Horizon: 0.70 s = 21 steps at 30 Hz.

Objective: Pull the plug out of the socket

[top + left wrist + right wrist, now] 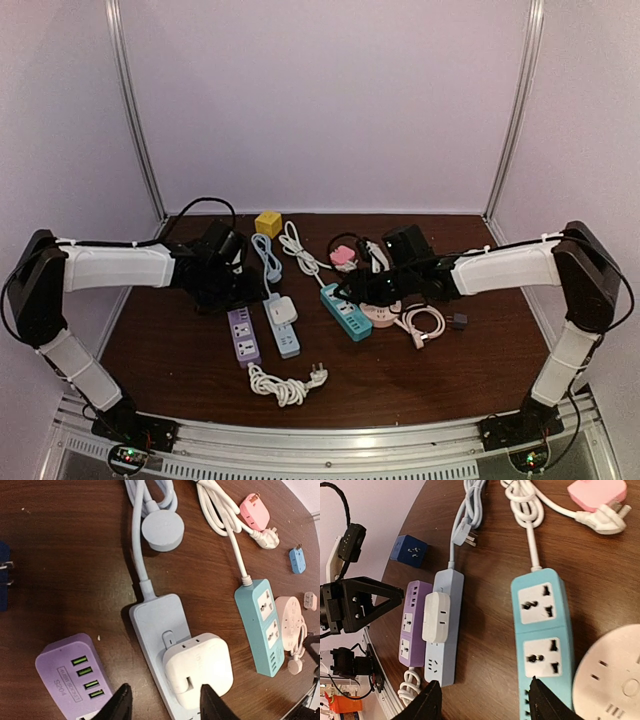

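A white square plug [199, 668] sits plugged into the pale blue power strip [155, 625]. It also shows in the top view [282, 310] and in the right wrist view [436, 616]. My left gripper [166, 703] is open, left of the strip, its fingertips short of the plug. In the top view the left gripper [238, 290] hovers left of the strip [283, 330]. My right gripper [482, 700] is open and empty above the teal power strip [542, 640].
A purple power strip [243, 336] lies left of the blue one, a teal strip [345, 311] to the right. A round white socket [380, 314], a pink adapter [343, 257], a yellow cube [268, 223], a coiled white cable [285, 383] and other cords lie around.
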Each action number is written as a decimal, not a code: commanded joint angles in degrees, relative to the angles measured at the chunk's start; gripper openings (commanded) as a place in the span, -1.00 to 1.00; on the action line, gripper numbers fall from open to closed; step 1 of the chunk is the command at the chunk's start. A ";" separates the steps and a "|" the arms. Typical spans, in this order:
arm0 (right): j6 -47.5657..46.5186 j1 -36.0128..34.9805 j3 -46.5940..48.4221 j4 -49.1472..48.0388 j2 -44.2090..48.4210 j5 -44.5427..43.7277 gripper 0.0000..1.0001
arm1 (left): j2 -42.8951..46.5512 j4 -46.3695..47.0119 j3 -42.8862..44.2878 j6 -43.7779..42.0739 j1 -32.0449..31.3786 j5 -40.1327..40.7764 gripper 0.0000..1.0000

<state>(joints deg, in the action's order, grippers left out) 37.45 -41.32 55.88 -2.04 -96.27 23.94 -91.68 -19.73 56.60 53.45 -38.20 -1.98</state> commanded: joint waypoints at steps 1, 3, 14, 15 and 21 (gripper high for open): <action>0.40 -4.18 7.58 -3.42 -7.37 2.97 0.21 | 3.29 3.14 -2.47 0.64 1.95 -0.55 -0.14; 1.02 -5.20 10.27 -4.14 -10.64 4.09 0.21 | 3.98 3.36 -3.01 0.29 2.59 -1.03 -0.17; 3.47 -8.56 21.92 -5.01 -24.02 5.40 0.22 | 5.96 4.13 -4.51 -1.50 4.97 -3.89 -0.19; 3.72 -8.82 22.59 -5.06 -24.95 5.61 0.22 | 6.00 4.30 -4.63 -1.66 5.19 -4.17 -0.19; 5.01 -9.39 24.09 -6.03 -27.25 6.05 0.20 | 6.33 4.92 -5.01 -2.50 6.28 -5.77 -0.19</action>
<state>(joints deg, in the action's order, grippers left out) 41.12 -50.04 78.39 -6.22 -122.78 28.91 -86.89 -17.54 52.12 52.45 -32.77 -5.89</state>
